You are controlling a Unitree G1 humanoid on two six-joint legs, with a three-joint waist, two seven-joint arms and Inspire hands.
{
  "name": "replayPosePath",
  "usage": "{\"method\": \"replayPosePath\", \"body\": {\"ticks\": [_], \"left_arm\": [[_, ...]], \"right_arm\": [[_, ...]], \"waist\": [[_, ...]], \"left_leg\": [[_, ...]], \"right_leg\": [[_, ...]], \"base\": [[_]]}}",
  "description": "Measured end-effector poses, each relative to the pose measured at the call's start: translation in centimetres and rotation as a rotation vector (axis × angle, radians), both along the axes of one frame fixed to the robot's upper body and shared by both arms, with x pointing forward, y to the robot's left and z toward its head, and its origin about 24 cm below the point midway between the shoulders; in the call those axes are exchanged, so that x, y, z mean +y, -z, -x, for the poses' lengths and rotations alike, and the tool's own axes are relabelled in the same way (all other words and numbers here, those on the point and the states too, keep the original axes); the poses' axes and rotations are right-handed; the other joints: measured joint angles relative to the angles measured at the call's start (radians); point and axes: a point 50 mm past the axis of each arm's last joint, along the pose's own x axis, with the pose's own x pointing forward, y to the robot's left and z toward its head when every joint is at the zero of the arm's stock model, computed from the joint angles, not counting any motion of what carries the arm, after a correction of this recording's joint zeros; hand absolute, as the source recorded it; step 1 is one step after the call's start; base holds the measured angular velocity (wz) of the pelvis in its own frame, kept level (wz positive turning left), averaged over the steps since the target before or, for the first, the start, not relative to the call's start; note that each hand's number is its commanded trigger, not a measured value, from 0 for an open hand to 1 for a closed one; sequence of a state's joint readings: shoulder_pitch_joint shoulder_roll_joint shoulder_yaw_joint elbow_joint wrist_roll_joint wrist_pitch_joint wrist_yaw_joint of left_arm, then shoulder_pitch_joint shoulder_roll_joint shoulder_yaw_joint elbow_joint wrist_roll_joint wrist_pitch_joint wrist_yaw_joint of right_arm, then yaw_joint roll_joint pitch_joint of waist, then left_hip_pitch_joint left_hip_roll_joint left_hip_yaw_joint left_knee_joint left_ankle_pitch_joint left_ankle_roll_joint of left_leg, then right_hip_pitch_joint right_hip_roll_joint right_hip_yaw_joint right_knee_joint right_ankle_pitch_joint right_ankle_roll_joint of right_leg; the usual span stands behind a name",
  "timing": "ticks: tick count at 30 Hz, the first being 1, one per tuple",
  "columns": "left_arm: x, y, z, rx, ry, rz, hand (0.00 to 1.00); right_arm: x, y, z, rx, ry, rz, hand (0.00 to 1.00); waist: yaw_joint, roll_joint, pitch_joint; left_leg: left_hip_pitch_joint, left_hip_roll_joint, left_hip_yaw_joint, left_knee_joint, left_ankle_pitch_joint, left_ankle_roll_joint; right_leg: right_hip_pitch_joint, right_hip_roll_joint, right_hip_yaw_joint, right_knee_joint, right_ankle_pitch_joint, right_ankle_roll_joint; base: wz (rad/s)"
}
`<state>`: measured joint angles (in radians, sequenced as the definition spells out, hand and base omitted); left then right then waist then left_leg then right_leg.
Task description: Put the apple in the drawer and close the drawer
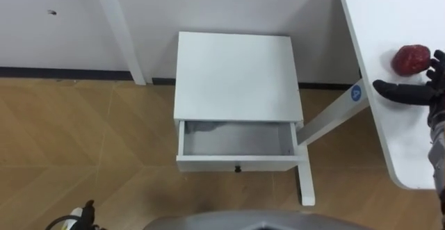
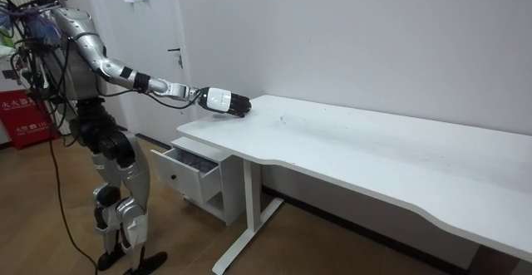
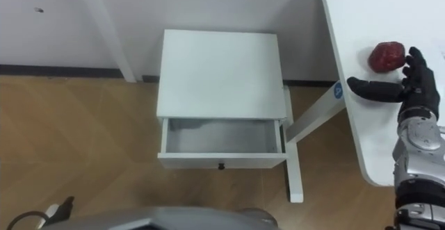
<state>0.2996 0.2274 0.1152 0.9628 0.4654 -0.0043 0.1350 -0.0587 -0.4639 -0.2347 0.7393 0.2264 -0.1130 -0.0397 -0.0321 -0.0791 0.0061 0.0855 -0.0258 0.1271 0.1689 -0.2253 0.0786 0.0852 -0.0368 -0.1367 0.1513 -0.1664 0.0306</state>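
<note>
One red apple sits on the white table, close to the table's near edge. We see it on the right side of the eye views.

The robot's right hand is over the table, right next to the apple. Its fingers are slightly bent and close together. The thumb sticks out sideways, just below the apple with a little gap between them. The fingers are just beside the apple on its right. We cannot tell if they touch it. The hand is not holding the apple.

Left of the table stands a small white cabinet, against the white wall. Its drawer is pulled out toward the robot. We can look down onto the drawer's grey bottom. A small dark knob sits in the middle of the drawer's front. The apple is well apart from the drawer.

A white table leg slants down beside the cabinet. It has a round blue sticker on it. The floor is brown wood.

Low in the left corner we see a small dark part that may be the left hand. Too little of it shows to say more.

In the room view the robot stands upright on the floor beside the cabinet, at the end of the long table. Its right arm reaches out straight over the table's corner.
</note>
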Motion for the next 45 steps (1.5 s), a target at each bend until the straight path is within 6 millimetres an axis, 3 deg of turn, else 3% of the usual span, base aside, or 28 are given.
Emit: {"method": "replayPosePath", "body": {"ticks": [3,4,7,9,18,45], "left_arm": [[0.1,0.0,0.0,0.000,0.001,-0.002,0.00],[0.1,0.0,0.1,0.002,0.000,-0.003,0.00],[0.1,0.0,0.1,-0.001,0.002,-0.006,0.00],[0.1,0.0,0.1,-0.002,0.003,-0.006,0.00],[0.5,-0.2,0.2,-0.012,0.013,-0.010,0.00],[0.7,-0.2,0.6,0.003,0.019,-0.014,0.00]], "right_arm": [[0.0,0.1,0.1,0.002,0.001,0.001,0.01],[-0.1,0.2,0.1,0.005,0.002,0.000,0.09],[-0.1,0.3,0.3,0.009,-0.001,-0.003,0.07],[-0.1,0.4,0.3,0.009,-0.001,-0.003,0.00],[-0.9,0.6,0.5,0.034,0.011,0.004,0.00],[-1.1,0.9,0.2,0.069,0.034,0.052,0.00]], "waist": [[0.001,0.001,0.0007],[0.002,0.001,0.0010],[0.002,0.000,0.0011],[0.003,-0.001,0.0012],[0.003,-0.011,0.0007],[0.011,-0.013,0.0004]], "left_leg": [[0.009,0.000,-0.002,0.000,0.000,0.000],[0.013,0.000,-0.002,-0.001,0.000,0.000],[0.015,0.000,-0.004,-0.002,0.000,0.000],[0.015,0.000,-0.005,-0.002,0.000,0.000],[0.015,-0.002,-0.014,-0.001,0.000,0.000],[0.013,-0.004,-0.034,-0.001,0.000,0.000]], "right_leg": [[0.005,0.000,-0.001,0.000,0.000,0.000],[0.010,0.000,-0.002,0.000,0.000,0.000],[0.015,0.000,-0.003,0.000,0.000,0.000],[0.016,0.000,-0.004,0.000,0.000,0.000],[0.019,-0.001,-0.010,0.001,0.000,0.000],[0.025,-0.003,-0.032,0.000,0.000,0.000]], "base": [[0.00],[0.00],[0.00],[0.00],[0.01],[0.01]]}}
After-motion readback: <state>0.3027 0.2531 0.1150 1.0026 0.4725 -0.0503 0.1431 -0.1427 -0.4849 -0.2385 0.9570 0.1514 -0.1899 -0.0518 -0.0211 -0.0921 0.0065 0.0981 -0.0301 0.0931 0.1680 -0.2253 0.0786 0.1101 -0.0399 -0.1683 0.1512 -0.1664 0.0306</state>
